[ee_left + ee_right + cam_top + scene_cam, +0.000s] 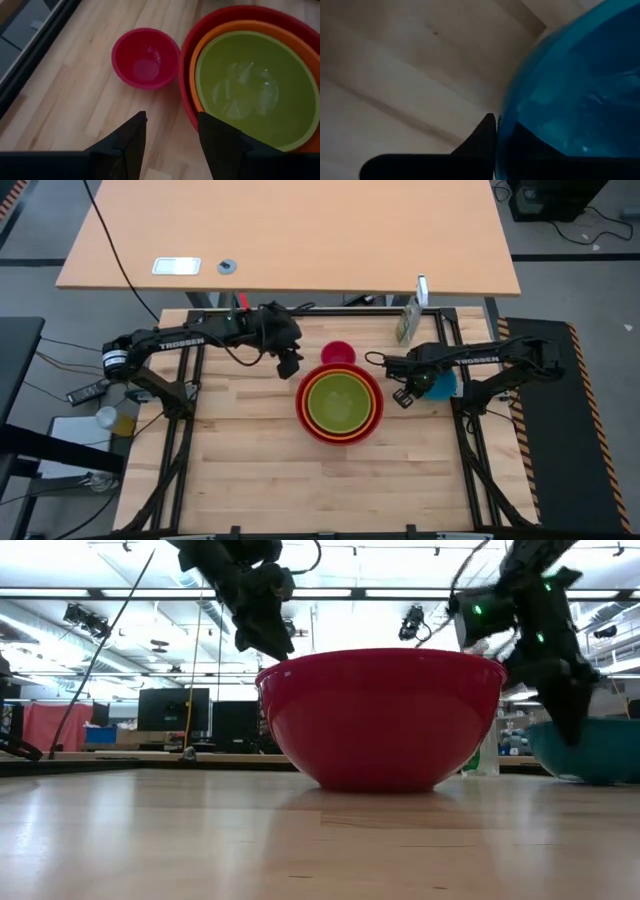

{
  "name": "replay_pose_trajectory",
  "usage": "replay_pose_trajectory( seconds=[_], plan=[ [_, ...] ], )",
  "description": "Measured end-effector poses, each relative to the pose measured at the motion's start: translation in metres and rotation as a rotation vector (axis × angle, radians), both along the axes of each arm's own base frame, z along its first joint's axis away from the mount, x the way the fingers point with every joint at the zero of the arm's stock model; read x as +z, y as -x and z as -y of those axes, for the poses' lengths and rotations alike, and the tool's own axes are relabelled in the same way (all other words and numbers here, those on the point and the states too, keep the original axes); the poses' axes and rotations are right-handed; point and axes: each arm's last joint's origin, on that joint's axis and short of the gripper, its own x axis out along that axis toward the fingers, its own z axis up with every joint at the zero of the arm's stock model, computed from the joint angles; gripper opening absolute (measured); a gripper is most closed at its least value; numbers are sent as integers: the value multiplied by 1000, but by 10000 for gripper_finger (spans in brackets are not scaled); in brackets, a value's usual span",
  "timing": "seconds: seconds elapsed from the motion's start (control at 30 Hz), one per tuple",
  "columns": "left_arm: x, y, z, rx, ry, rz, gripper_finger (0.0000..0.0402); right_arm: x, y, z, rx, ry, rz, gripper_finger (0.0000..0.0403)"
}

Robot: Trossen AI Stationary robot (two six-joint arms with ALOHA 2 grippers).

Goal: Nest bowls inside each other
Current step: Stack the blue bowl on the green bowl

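Note:
A red bowl (340, 430) stands on the table's middle with an orange bowl (372, 402) and a lime green bowl (340, 402) nested in it. A small pink-magenta bowl (145, 57) rests on its base just beyond the stack. My left gripper (170, 130) hangs open above the table to the left of the pink bowl and the stack, touching nothing. A blue bowl (444, 385) sits on the table to the right of the stack, and my right gripper (405, 392) is shut on it at the side facing the stack. My right gripper pinches the blue bowl's rim (501, 131), on the side nearest the stack. One finger (479, 140) is outside the wall and the other shows dark through the wall from inside. The fingers come from above, pointing down. The bowl (590, 752) rests upright on the table.
A white and green carton (408, 320) stands at the table's far right. A large tan desk (290, 230) lies beyond the far edge. Black frame rails (185, 470) run along both sides. Bare wood (330, 490) stretches in front of the stack.

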Motion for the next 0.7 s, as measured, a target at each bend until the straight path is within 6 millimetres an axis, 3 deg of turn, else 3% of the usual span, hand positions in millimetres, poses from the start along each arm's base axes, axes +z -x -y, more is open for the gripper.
replay_pose_trajectory(
  seconds=[0.17,0.47,0.6,0.7],
  plan=[
    [7,7,-5,27,-4,17,180,45,-15,-1,105,20,39,31],
    [21,25,-18,23,-53,63,180,137,-52,-18,283,163,425,24],
    [27,28,-16,-31,-97,82,180,160,-68,-28,365,202,635,35],
    [31,30,-13,-89,-100,108,180,160,-81,-35,419,172,728,33]
  ],
)
